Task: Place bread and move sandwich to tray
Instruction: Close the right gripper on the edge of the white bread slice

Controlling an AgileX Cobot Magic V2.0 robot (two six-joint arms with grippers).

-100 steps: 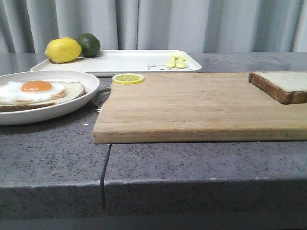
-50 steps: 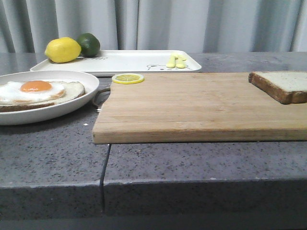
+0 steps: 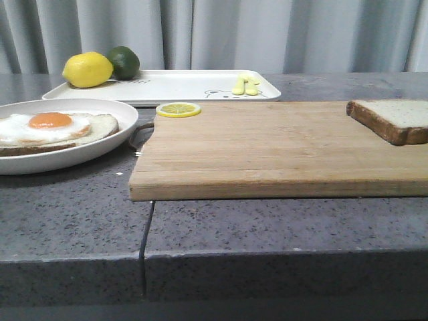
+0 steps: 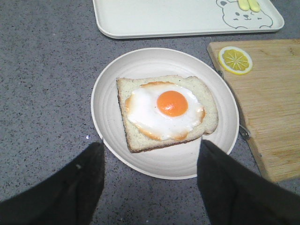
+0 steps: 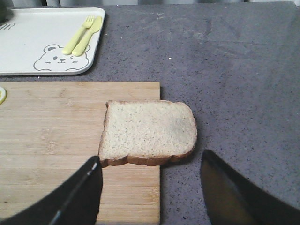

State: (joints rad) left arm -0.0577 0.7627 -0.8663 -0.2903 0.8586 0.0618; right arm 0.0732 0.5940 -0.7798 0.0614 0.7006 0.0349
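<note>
The bread [image 3: 394,119] lies on the right end of the wooden cutting board [image 3: 267,150], overhanging its edge; it also shows in the right wrist view [image 5: 147,132]. My right gripper [image 5: 150,164] hangs open and empty above and just short of it. The sandwich [image 3: 53,128], an egg-topped slice, sits in the round white dish [image 3: 100,147] at the left; it also shows in the left wrist view [image 4: 166,110]. My left gripper [image 4: 150,152] is open and empty above the dish's near rim [image 4: 164,168]. The tray [image 3: 180,85] lies at the back. Neither gripper shows in the front view.
A lemon [image 3: 87,69] and an avocado [image 3: 124,61] sit on the tray's left end, a yellow fork and knife [image 3: 245,85] on its right end. A lemon slice [image 3: 178,109] lies on the board's far left corner. The counter's front edge is close.
</note>
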